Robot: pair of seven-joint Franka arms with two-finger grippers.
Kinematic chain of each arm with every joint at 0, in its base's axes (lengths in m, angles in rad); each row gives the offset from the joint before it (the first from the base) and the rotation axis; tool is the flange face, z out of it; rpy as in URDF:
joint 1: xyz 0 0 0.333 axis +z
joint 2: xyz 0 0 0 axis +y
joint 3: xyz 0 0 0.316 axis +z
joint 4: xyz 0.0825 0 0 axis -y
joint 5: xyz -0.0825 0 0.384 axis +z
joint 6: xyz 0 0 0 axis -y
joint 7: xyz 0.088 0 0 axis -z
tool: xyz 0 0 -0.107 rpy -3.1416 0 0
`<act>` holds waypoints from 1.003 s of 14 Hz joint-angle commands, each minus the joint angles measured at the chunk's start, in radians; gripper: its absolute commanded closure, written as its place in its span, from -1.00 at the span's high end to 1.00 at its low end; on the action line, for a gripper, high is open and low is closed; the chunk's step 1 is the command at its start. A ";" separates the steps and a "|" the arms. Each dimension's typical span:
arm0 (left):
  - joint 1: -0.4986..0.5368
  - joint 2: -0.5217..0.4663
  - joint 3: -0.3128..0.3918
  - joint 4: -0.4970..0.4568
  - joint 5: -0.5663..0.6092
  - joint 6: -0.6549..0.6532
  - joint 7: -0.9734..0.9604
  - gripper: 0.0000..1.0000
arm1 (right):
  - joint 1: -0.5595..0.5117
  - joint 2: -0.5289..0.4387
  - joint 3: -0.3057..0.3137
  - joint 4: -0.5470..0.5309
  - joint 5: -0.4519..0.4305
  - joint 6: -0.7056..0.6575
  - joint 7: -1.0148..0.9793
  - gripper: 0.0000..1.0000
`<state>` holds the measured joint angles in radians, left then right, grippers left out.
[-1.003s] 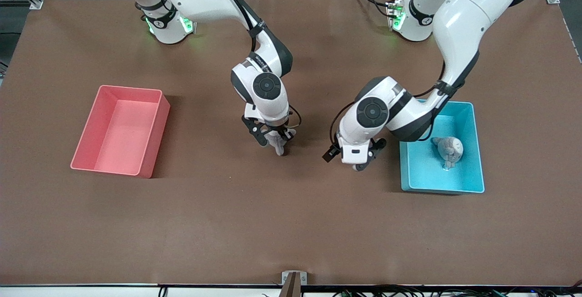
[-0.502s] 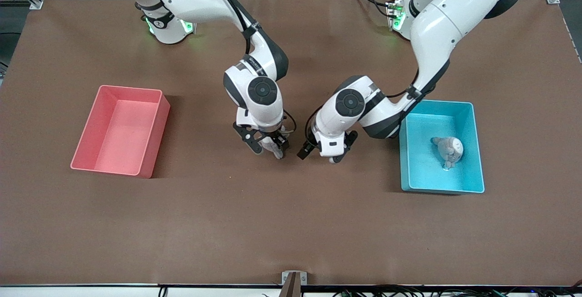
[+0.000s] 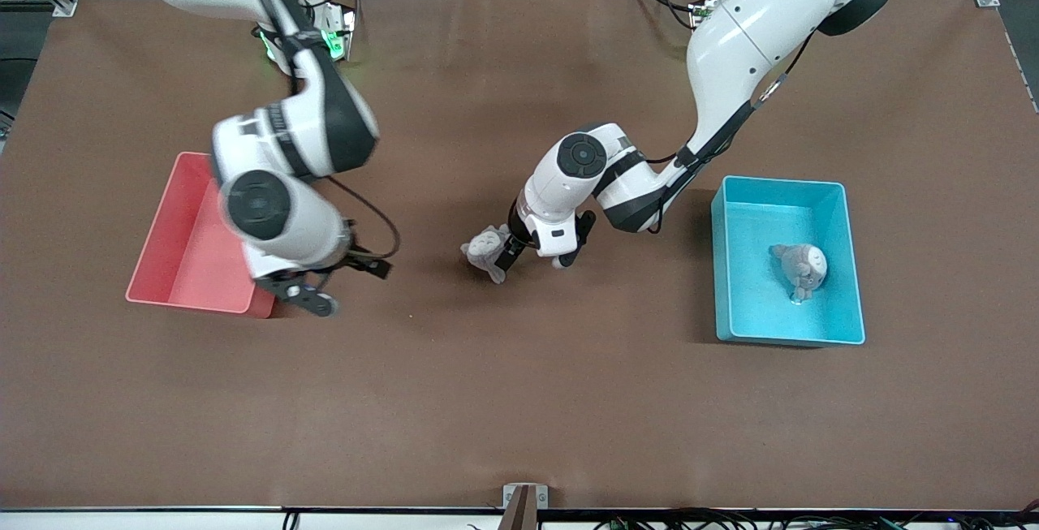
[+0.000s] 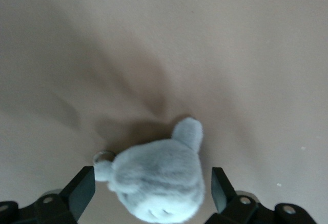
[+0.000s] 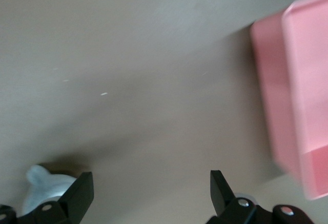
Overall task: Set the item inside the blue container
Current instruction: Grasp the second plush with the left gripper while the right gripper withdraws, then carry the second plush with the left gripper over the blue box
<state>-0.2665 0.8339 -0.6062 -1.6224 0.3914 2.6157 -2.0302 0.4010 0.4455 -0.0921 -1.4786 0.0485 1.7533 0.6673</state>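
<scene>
Across the whole workspace lies the brown table, which carries everything else. Toward the left arm's end of it sits the blue container, an open-top rectangular bin; a grey-and-white plush toy lies on its floor. Toward the right arm's end sits the pink bin of the same shape, partly covered in the front view by the right arm.

The left arm reaches out to the middle of the table. The left gripper is low over the surface with its fingers spread apart, and the small grey plush toy lies on the table between them. In the left wrist view each finger stands clear of the toy's sides, so the toy is bracketed but not clamped. A small metal ring shows at one edge of the toy. This toy is well apart from the blue container, roughly midway between the two bins.

The right gripper hangs over the table at the corner of the pink bin that is nearest the front camera. Its fingers are spread and hold nothing. A pale rounded shape shows beside one finger in the right wrist view; it is probably the grey toy, but the view is too blurred to confirm.
</scene>
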 commanded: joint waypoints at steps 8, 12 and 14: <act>-0.200 0.040 0.187 0.053 0.000 0.106 -0.093 0.04 | -0.390 -0.195 0.020 -0.109 -0.061 -0.113 -0.678 1.00; -0.183 0.031 0.187 0.058 0.030 0.104 -0.050 -0.89 | -0.436 -0.237 0.022 -0.075 -0.076 -0.176 -0.672 1.00; -0.155 0.011 0.187 0.058 0.041 0.101 -0.016 -1.00 | -0.450 -0.229 0.022 -0.022 -0.072 -0.199 -0.667 1.00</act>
<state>-0.4463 0.8672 -0.4211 -1.5651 0.4095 2.7133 -2.0760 -0.0183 0.2314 -0.0937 -1.5280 -0.0061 1.5786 -0.0085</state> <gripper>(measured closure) 0.581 0.000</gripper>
